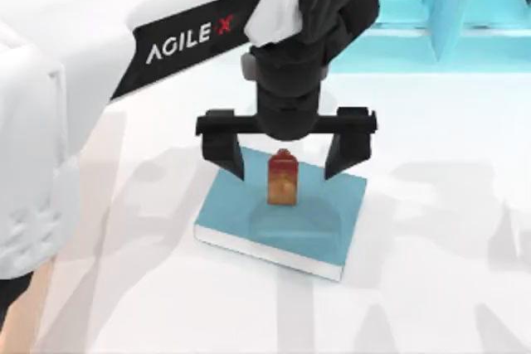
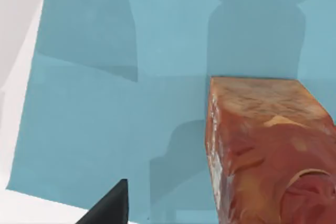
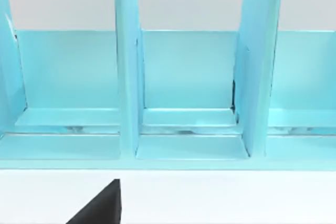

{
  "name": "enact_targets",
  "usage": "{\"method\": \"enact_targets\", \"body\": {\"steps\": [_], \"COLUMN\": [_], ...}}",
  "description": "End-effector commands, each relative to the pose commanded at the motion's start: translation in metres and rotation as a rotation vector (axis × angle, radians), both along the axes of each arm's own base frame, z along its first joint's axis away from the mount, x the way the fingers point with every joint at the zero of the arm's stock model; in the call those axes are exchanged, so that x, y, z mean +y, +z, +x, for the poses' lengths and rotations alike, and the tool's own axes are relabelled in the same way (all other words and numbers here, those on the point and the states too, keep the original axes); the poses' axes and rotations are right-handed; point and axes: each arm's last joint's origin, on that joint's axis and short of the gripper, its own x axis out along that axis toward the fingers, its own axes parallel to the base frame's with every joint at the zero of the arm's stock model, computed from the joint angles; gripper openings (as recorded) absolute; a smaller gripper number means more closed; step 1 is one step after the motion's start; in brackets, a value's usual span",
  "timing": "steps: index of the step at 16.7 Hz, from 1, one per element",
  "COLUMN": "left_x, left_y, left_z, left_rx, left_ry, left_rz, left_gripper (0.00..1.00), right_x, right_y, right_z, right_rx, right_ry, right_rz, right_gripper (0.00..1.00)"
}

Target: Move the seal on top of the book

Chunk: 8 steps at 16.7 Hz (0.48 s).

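Note:
The teal-blue book lies flat at the middle of the table. The small red-orange seal stands upright on its cover. My left gripper hangs above the book, open, one finger on each side of the seal and clear of it. In the left wrist view the seal stands close up on the book's cover, with a dark fingertip at the edge. The right wrist view has a dark fingertip of my right gripper at its edge.
A light turquoise shelf unit stands along the back right of the table; its upright dividers face the right wrist camera. White table surrounds the book on all sides.

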Motion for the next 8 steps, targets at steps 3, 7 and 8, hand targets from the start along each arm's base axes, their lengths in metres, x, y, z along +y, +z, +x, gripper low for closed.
{"method": "enact_targets", "body": {"steps": [3, 7, 8], "left_x": [0.000, 0.000, 0.000], "left_y": [0.008, 0.028, 0.030], "left_z": [0.000, 0.000, 0.000], "left_rx": [0.000, 0.000, 0.000], "left_ry": [0.000, 0.000, 0.000], "left_rz": [0.001, 0.000, 0.000], "left_gripper": [1.00, 1.00, 1.00], "right_x": [0.000, 0.000, 0.000], "right_y": [0.000, 0.000, 0.000], "right_z": [0.000, 0.000, 0.000], "right_rx": [0.000, 0.000, 0.000], "right_ry": [0.000, 0.000, 0.000], "right_rz": [0.000, 0.000, 0.000], "right_gripper": [1.00, 1.00, 1.00]}}
